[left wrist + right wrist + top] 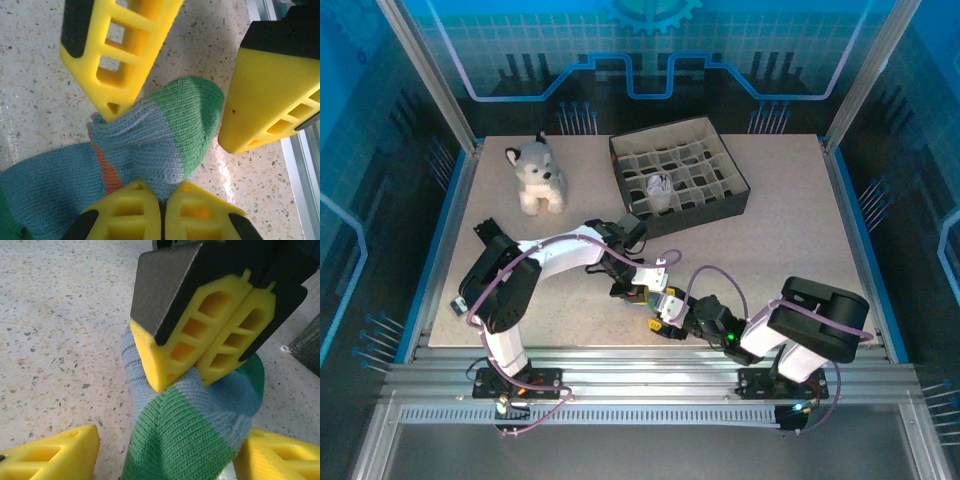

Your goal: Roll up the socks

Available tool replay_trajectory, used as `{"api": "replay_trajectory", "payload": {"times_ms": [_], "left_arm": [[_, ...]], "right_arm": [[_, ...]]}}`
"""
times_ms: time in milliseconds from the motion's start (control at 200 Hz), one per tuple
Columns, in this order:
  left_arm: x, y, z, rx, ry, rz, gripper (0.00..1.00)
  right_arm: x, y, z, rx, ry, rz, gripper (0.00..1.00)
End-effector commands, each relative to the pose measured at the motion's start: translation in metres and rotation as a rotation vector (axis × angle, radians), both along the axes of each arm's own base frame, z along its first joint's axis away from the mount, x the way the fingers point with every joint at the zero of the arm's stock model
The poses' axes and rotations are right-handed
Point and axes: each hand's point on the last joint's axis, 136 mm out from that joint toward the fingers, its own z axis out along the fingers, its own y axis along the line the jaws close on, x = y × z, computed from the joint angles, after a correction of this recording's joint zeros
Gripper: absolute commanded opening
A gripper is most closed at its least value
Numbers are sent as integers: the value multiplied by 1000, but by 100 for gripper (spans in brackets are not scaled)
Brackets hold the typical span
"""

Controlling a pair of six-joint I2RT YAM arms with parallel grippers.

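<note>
A grey-blue sock (pixel 150 135) with a green toe and an orange-red band lies bunched on the speckled table, also seen from the right wrist (pixel 185 435) and from above (pixel 642 297). My left gripper (pixel 162 192) is shut on a fold of its blue fabric, and it shows from above (pixel 625 283) and in the right wrist view (pixel 200 375). My right gripper (pixel 170 450) stands open astride the green toe. One of its fingers (pixel 112 60) touches the sock's edge, while the other (pixel 265 100) is just clear of the toe. From above, this gripper (pixel 665 318) sits near the table's front edge.
A dark divider box (pixel 730 200) stands at the back centre-right, with a white bundle (pixel 660 185) in one compartment. A plush husky (pixel 538 178) sits at the back left. The table's metal front rail (pixel 640 365) runs close in front of the right gripper.
</note>
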Motion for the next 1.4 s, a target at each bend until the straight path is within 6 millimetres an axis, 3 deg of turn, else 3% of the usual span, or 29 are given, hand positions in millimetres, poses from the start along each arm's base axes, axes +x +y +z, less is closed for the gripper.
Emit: {"api": "replay_trajectory", "payload": {"times_ms": [0,110,215,315,400,480,625,770,971,1181,1396], "left_arm": [[-13,-4,11,-61,13,-58,0],[-13,-3,11,-65,11,-61,0],[-12,-4,12,-75,10,-64,0],[-11,-5,14,-85,4,-60,0],[-10,-6,16,-97,-8,-51,0],[-6,-9,20,-120,-52,-33,0],[6,-18,27,-174,-176,21,2],[16,-30,32,-202,-242,96,22],[17,-38,42,-238,-262,187,33],[10,-27,50,-258,-259,285,36],[2,-12,64,-293,-263,378,38]], "right_arm": [[14,-5,16,76,-54,-66,69],[15,-8,17,93,-56,-65,70],[12,-3,12,82,-28,-16,63],[12,-1,8,67,-1,3,43],[11,-1,8,65,0,10,16],[13,-2,10,62,-6,4,0],[12,-4,17,44,9,-1,0],[5,-2,20,-15,60,39,0],[-5,-13,16,-90,134,75,0],[-9,-15,23,-77,242,95,0],[-14,-9,14,-103,354,136,0]]}}
